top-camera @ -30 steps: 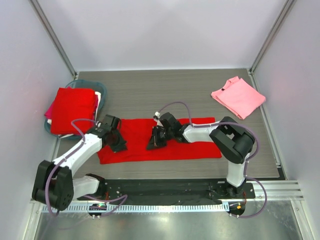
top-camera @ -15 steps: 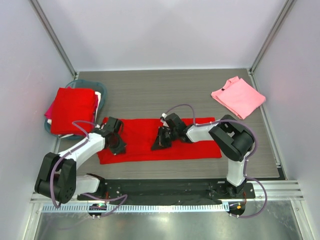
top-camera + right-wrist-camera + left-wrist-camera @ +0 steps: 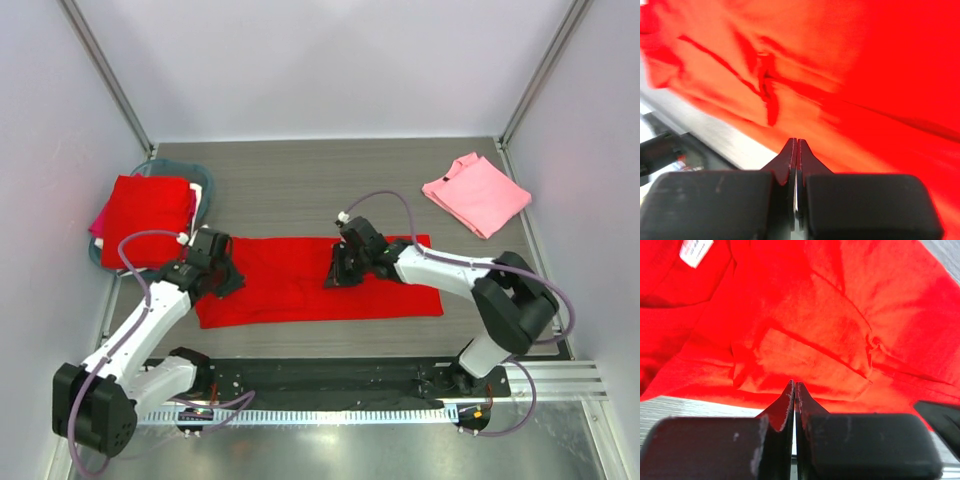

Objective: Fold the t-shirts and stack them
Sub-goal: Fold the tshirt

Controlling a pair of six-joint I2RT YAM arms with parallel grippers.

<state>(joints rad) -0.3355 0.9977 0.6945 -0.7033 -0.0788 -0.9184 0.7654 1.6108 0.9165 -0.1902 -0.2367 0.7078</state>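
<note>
A bright red t-shirt (image 3: 300, 285) lies folded into a long strip across the near half of the table. It fills the left wrist view (image 3: 830, 330), where its white neck label (image 3: 696, 250) shows, and the right wrist view (image 3: 850, 75). My left gripper (image 3: 224, 277) is shut and empty over the strip's left end (image 3: 794, 385). My right gripper (image 3: 339, 271) is shut and empty over the strip's middle (image 3: 794, 142). A light pink t-shirt (image 3: 476, 193) lies folded at the far right. Another red t-shirt (image 3: 145, 215) lies folded on top of a pile at the left.
The pile sits in a teal basin (image 3: 200, 175) at the far left, with magenta (image 3: 97, 226) and white (image 3: 200, 206) cloth showing under the red one. The grey table (image 3: 300, 180) is walled on three sides. A black rail (image 3: 330, 375) runs along the near edge.
My right gripper has slid to the right along the red strip. My left gripper has shifted slightly left and back, and its arm has swung outward. Both stay shut.
</note>
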